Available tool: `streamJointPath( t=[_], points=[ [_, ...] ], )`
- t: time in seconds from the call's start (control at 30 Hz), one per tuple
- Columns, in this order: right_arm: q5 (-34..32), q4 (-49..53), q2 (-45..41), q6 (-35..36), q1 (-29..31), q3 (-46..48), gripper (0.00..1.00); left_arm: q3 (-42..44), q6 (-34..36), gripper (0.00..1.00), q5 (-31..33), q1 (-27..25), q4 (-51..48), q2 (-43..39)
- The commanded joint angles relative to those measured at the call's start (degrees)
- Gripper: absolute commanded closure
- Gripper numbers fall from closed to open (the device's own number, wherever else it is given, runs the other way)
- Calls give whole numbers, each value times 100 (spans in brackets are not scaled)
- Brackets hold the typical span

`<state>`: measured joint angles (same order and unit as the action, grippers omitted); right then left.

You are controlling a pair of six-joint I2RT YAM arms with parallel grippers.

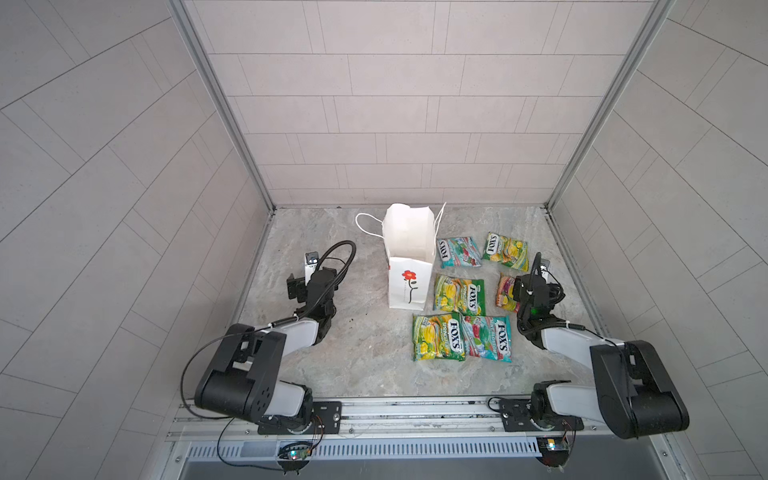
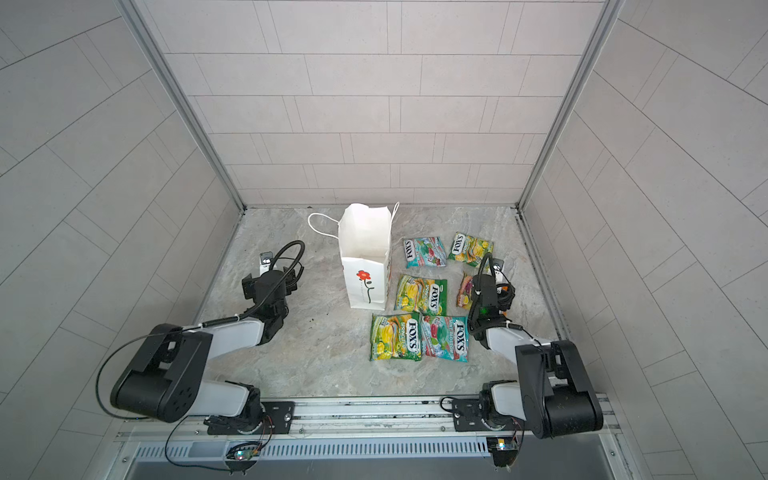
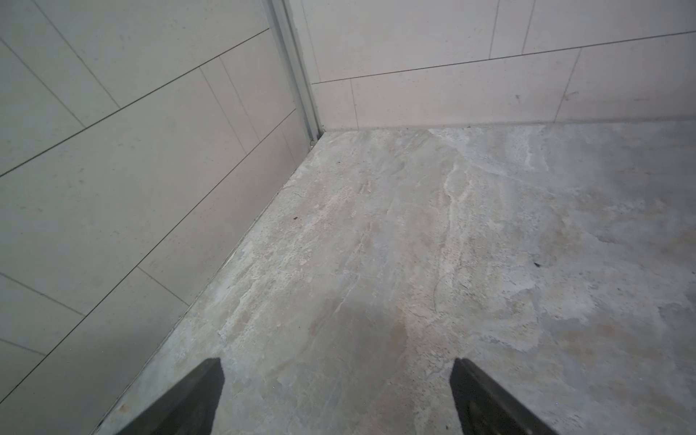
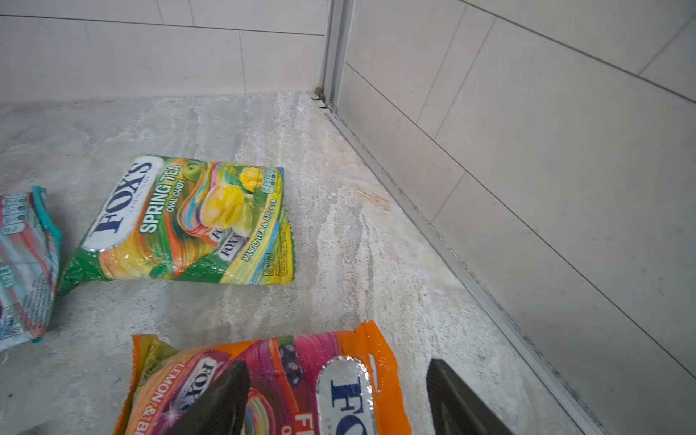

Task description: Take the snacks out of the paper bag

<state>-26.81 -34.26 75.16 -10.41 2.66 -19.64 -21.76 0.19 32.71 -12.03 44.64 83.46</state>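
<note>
White paper bag (image 1: 409,286) standing upright, six snacks (image 1: 459,294) lying flat right of it, right gripper (image 4: 335,363) hanging spread above the orange packet (image 4: 293,361), gripping nothing, left gripper (image 3: 337,361) gaping empty left of the bag.

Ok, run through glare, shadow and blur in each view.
In both top views, even soft light, tiled walls splayed by the wide lens; in the right wrist view, glare on the silver logo of the orange FOX'S packet, the right gripper dark and blurred; in the left wrist view, a faint shadow on the stone table ahead of the left gripper.
</note>
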Motion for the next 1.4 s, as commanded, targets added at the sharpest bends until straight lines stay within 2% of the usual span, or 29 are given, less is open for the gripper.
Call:
streamJointPath(
  t=[0.0, 0.03, 0.13, 0.27, 0.53, 0.6, 0.63, 0.7, 0.8, 1.37],
  points=[
    [526, -987, 168, 377, -65, 130, 24, 194, 326, 0, -569, 168, 1327, 471],
    [683, -1289, 247, 399, -105, 187, 23, 255, 366, 0, -677, 230, 1632, 604],
    [999, -1942, 486, 492, -159, 319, 23, 301, 1, 0, -913, 448, 1328, 473],
    [1298, -2513, 902, 497, -214, 392, 23, 471, 96, 0, -1107, 509, 2300, 902],
    [1336, -3174, 1413, 499, -213, 520, 22, 268, 105, 0, -1214, 535, 1703, 840],
    [1336, -3534, 1632, 591, -155, 542, 13, -12, -22, 0, -1082, 553, 1065, 795],
    [1304, -3230, 1537, 578, -145, 463, 12, -47, -88, 0, -1224, 643, 987, 790],
    [1256, -2770, 1512, 609, -138, 227, 1, -95, -216, 0, -1341, 789, 863, 773],
    [1178, -2437, 1514, 681, -46, 58, 1, -90, -202, 0, -1339, 783, 892, 775],
    [1176, -2492, 1520, 706, -44, 75, 1, -59, -182, 0, -1357, 775, 929, 760]
  ],
)
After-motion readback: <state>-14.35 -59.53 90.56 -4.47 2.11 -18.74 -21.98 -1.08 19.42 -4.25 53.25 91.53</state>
